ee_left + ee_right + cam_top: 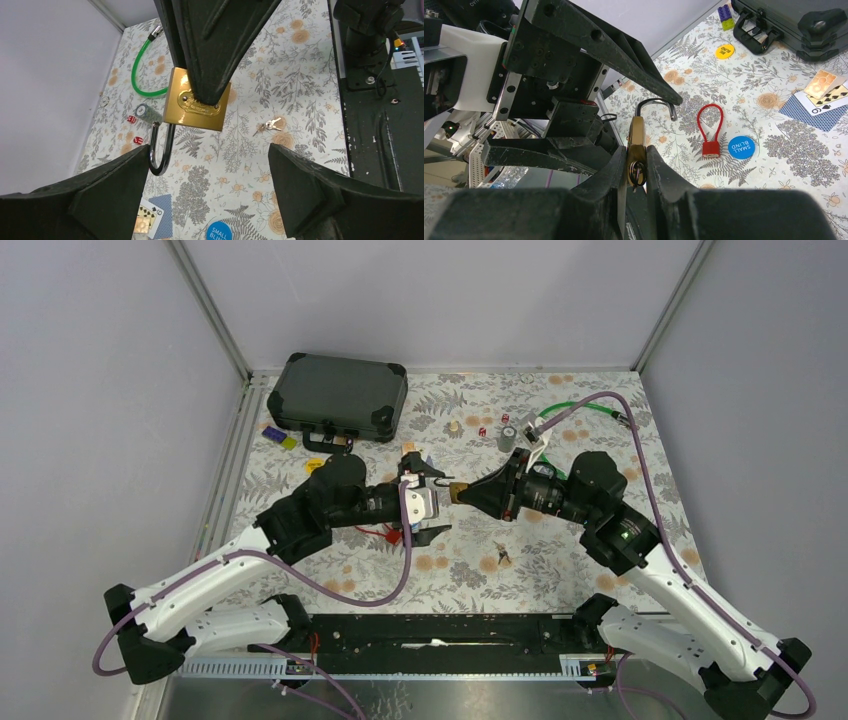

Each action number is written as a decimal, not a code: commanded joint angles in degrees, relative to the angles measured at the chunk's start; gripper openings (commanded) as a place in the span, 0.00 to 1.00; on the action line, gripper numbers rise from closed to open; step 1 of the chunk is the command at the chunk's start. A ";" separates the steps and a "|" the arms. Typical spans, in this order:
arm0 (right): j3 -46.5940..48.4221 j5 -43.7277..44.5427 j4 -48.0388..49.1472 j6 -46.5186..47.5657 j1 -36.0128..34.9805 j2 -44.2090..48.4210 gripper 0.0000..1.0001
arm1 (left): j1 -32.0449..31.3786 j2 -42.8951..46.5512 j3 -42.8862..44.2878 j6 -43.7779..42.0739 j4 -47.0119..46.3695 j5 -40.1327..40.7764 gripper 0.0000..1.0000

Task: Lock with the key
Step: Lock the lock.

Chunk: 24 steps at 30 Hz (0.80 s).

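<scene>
My right gripper (636,161) pinches padlock (181,107) body; shackle (161,162) hangs open. My left gripper (208,150) gapes wide, holds nothing. Risk: shoving shackle twists padlock out of thin pinch.

You look into a booth with plain pale grey walls (440,300) behind and to both sides, joined at the back corners by slanting aluminium posts (211,312). The counter (570,575) wears a cloth of grey ferns and orange flowers. A black plate (480,632) runs along its near edge. The light is even, with soft shadows.
</scene>
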<state>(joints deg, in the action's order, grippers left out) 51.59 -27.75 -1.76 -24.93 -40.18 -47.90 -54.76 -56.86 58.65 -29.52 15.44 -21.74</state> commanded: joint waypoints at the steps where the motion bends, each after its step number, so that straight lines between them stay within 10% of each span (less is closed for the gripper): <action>1: 1.54 0.14 4.93 -0.25 -0.26 1.11 0.00 | -0.24 -0.15 0.36 1.50 -2.36 -4.63 0.93; 24: -2.76 0.95 3.76 10.87 -0.32 7.17 0.00 | -0.16 -0.55 4.94 4.50 1.50 -7.88 0.34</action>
<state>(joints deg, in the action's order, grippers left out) 49.50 -28.42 -1.39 -19.31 -40.64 -43.48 -54.63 -58.24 60.49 -26.20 17.52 -25.74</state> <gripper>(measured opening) 0.211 0.412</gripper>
